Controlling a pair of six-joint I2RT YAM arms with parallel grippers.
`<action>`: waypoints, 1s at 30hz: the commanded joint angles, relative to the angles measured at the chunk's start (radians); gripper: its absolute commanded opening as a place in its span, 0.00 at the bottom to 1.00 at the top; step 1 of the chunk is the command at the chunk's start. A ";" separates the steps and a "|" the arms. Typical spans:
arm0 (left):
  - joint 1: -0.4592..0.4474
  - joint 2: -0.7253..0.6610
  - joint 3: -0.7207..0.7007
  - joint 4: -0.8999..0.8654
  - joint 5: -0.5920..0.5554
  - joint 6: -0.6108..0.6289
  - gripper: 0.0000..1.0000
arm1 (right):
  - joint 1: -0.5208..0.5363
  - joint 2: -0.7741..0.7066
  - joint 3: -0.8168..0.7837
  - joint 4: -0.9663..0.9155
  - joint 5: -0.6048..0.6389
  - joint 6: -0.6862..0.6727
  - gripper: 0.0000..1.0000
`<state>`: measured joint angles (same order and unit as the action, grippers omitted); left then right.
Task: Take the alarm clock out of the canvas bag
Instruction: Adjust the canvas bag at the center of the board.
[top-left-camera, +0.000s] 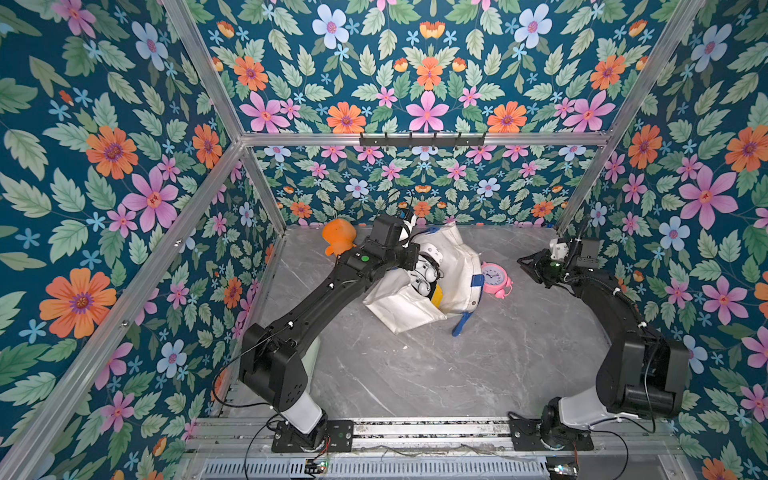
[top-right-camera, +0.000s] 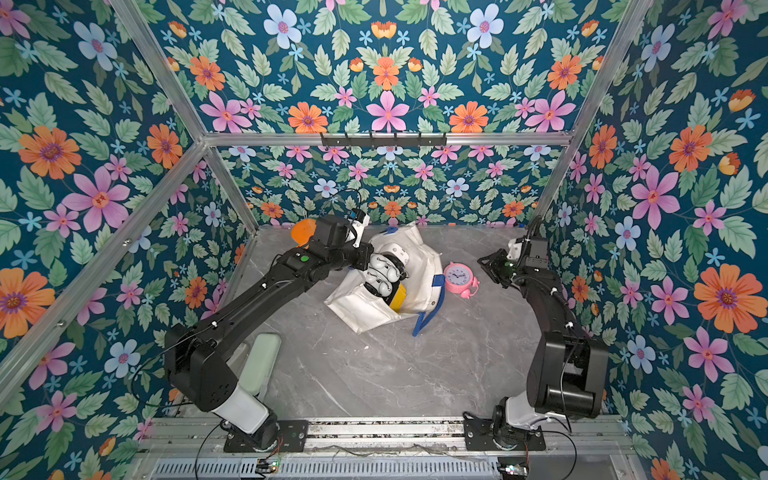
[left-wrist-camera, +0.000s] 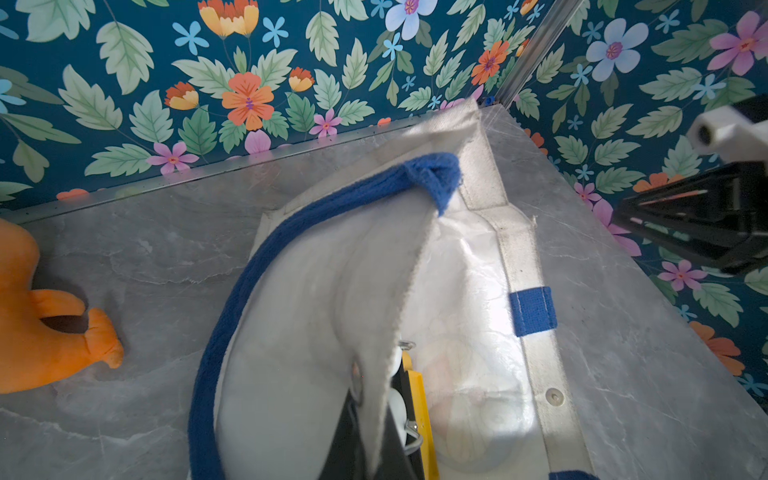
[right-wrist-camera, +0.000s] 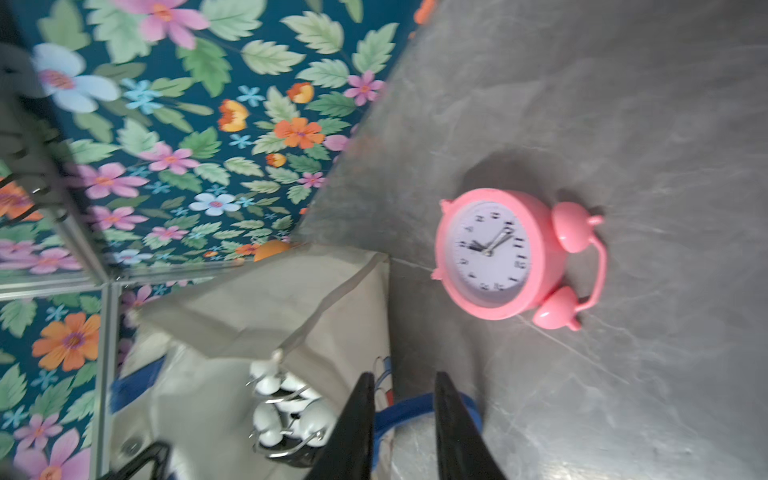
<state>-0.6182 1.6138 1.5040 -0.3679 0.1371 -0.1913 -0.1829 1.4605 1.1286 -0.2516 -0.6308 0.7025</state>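
Pink alarm clock (top-left-camera: 493, 277) lies face up on the grey marble table (top-left-camera: 415, 365), outside and just right of the white canvas bag (top-left-camera: 453, 249). The left gripper (top-left-camera: 431, 291) is clamped on the bag's rim. The right gripper (right-wrist-camera: 404, 376), further right, has its jaws apart and empty.

There is one pink twin-bell plastic alarm clock (top-left-camera: 494, 279), just right of one white canvas tote bag (top-left-camera: 451, 253). The bag shows two blue loop handles (top-left-camera: 462, 321). One orange plush toy (top-left-camera: 338, 237) sits far left. There are two black robot arms, one near left (top-left-camera: 332, 291) and one near right (top-left-camera: 615, 307). One black wall rack (top-left-camera: 422, 140) on the far rail carries six hooks. One pale green rounded slab (top-right-camera: 262, 365) lies near left.
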 joint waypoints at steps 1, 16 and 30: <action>0.000 -0.003 0.009 0.041 0.055 0.042 0.00 | 0.047 -0.067 0.040 -0.016 -0.019 -0.058 0.28; 0.005 -0.032 -0.004 0.015 0.190 0.176 0.00 | 0.395 -0.257 0.050 0.089 0.032 -0.345 0.30; 0.009 -0.087 -0.041 0.001 0.233 0.223 0.00 | 0.610 -0.129 -0.005 0.085 0.174 -0.470 0.31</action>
<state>-0.6094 1.5402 1.4635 -0.4194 0.3408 0.0101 0.4088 1.3186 1.1316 -0.1825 -0.5072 0.2760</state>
